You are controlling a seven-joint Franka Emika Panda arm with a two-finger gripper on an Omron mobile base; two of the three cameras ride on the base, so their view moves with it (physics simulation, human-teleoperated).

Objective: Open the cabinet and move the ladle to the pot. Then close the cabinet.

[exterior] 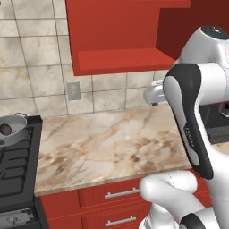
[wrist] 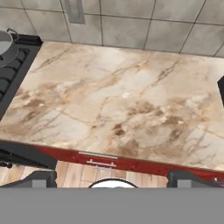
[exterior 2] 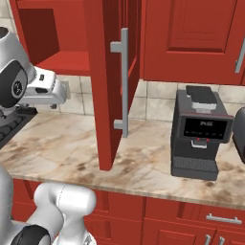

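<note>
Fingertips are spread wide over the marble counter, nothing between them. The cabinet door is swung open. The ladle is seen inside the pot on the stove.

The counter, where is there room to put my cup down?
The marble counter has a big bare stretch between the stove with its pot and the open cabinet door hanging over it. Past that door the coffee machine takes up the space, so it is tighter there.
</note>
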